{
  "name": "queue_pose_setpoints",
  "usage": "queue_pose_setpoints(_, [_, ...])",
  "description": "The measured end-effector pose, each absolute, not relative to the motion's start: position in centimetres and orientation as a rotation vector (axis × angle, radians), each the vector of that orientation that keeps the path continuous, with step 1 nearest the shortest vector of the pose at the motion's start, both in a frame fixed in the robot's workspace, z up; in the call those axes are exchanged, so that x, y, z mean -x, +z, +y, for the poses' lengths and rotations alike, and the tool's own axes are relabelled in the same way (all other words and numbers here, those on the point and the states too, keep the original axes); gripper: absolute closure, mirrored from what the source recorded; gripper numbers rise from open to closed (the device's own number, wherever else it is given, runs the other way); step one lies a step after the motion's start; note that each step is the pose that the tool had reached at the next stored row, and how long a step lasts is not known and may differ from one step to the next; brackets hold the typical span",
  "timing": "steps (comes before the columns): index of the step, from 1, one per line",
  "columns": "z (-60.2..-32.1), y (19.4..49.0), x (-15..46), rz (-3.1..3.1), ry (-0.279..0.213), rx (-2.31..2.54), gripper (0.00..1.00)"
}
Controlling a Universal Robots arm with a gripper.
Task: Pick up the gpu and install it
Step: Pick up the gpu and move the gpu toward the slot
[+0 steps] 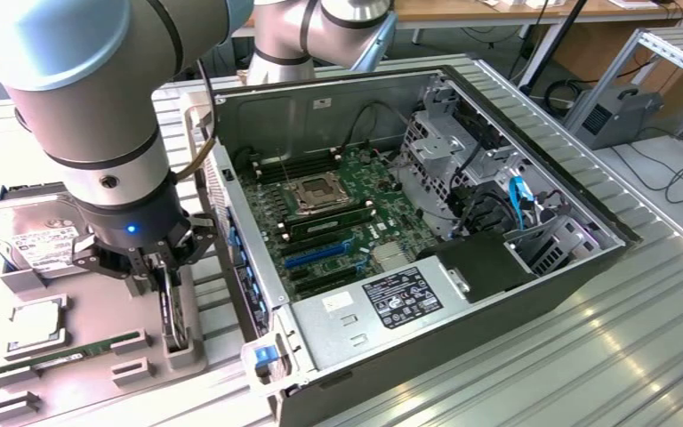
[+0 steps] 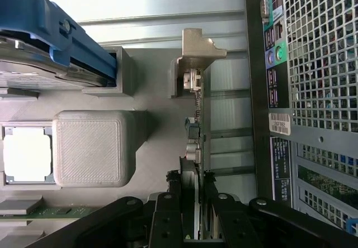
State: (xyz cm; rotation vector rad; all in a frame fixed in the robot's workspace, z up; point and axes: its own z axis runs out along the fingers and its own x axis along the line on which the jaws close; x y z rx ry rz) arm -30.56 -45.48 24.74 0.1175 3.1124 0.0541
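Pincer (image 1: 164, 277) of mine clasps the gpu (image 2: 194, 147) straight below, standing on edge, long axis near-to-far.

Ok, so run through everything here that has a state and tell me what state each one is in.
End effector: closed on the graphics card.
Graphics card: standing on edge in its slot on the tray, not installed.
Computer case: lying on its side, side panel off, inside open.
Hard drive: resting in the tray.
Memory stick: lying in the tray.
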Motion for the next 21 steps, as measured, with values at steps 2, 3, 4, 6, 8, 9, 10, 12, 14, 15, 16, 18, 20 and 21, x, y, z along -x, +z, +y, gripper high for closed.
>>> queue_pose_setpoints(2, [-45.48,24.78,30.56,3.112,0.054,-0.118,0.74])
queue_pose_setpoints(3, [-45.48,24.8,30.56,3.112,0.054,-0.117,0.74])
queue_pose_setpoints(4, [-45.48,24.82,30.56,3.112,0.054,-0.117,0.74])
queue_pose_setpoints(6, [-45.48,24.87,30.56,3.112,0.054,-0.117,0.74])
queue_pose_setpoints(8, [-45.48,24.91,30.56,3.112,0.054,-0.117,0.74])
queue_pose_setpoints(9, [-45.48,24.94,30.56,3.112,0.054,-0.117,0.74])
queue_pose_setpoints(10, [-45.48,24.95,30.56,3.112,0.054,-0.117,0.74])
queue_pose_setpoints(12, [-45.48,25.01,30.56,3.112,0.054,-0.117,0.74])
queue_pose_setpoints(14, [-45.48,25.19,30.56,3.112,0.054,-0.118,0.74])
queue_pose_setpoints(15, [-45.48,25.39,30.56,3.112,0.054,-0.117,0.74])
queue_pose_setpoints(16, [-45.47,25.4,30.56,3.112,0.054,-0.118,0.74])
queue_pose_setpoints(18, [-45.48,25.44,30.56,3.112,0.054,-0.118,0.74])
queue_pose_setpoints(20, [-45.48,25.48,30.56,3.112,0.054,-0.117,0.74])
queue_pose_setpoints(21, [-45.48,25.5,30.56,3.112,0.054,-0.118,0.74])
